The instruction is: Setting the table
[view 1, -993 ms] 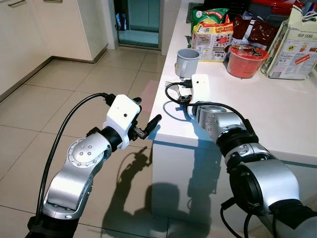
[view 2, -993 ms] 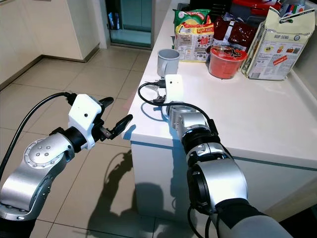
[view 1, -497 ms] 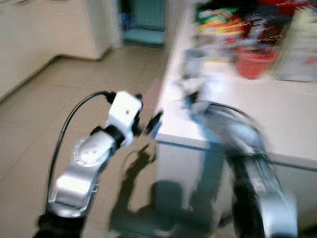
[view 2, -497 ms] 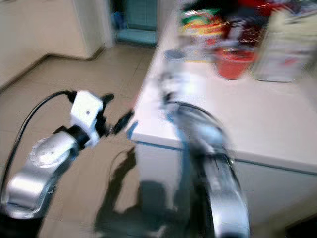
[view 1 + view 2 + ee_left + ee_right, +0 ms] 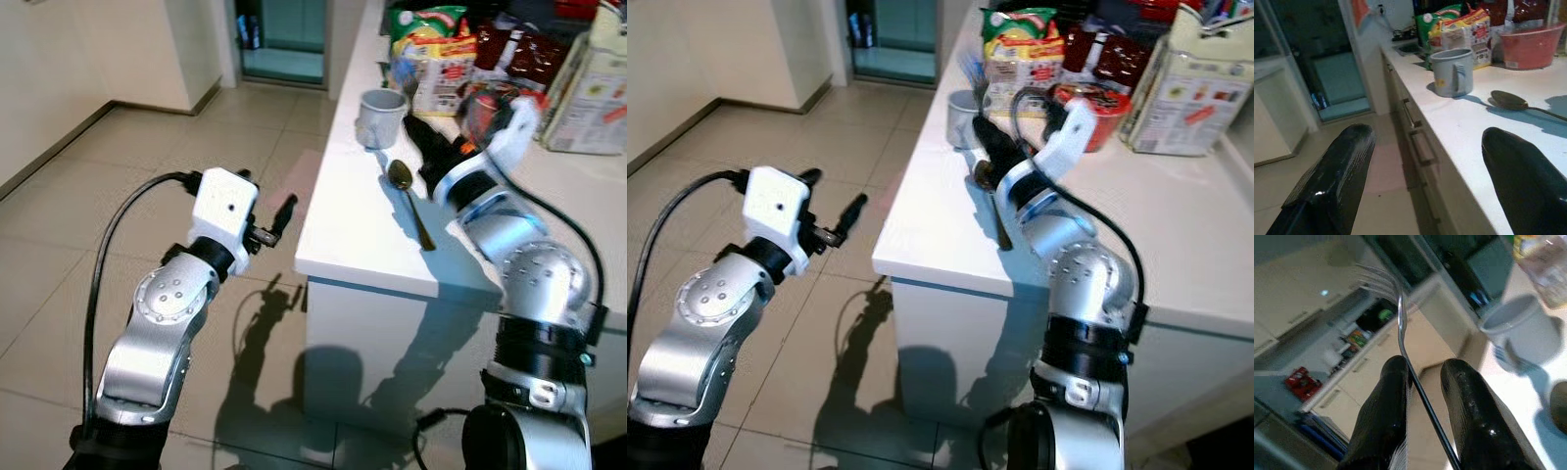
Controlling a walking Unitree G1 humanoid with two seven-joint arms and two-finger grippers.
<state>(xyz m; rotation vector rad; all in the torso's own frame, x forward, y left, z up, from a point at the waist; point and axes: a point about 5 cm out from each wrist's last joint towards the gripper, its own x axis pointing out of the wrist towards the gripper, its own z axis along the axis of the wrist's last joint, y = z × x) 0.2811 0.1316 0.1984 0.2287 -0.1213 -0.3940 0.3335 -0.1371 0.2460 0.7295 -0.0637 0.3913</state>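
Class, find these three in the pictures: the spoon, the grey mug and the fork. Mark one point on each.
spoon [image 5: 399,174], left eye view, on its bowl.
grey mug [image 5: 1451,71], left wrist view, on its side wall.
fork [image 5: 1401,323], right wrist view, on its neck below the tines.

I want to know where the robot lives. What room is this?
Most likely a home kitchen. A long white counter holds a grey mug, a spoon and snack packets, and pale cabinets stand along a tiled floor. The right gripper holds a fork.

Head stereo views look down on the surface [image 5: 549,225]; wrist views look along it, sharing the mug [image 5: 1451,72].
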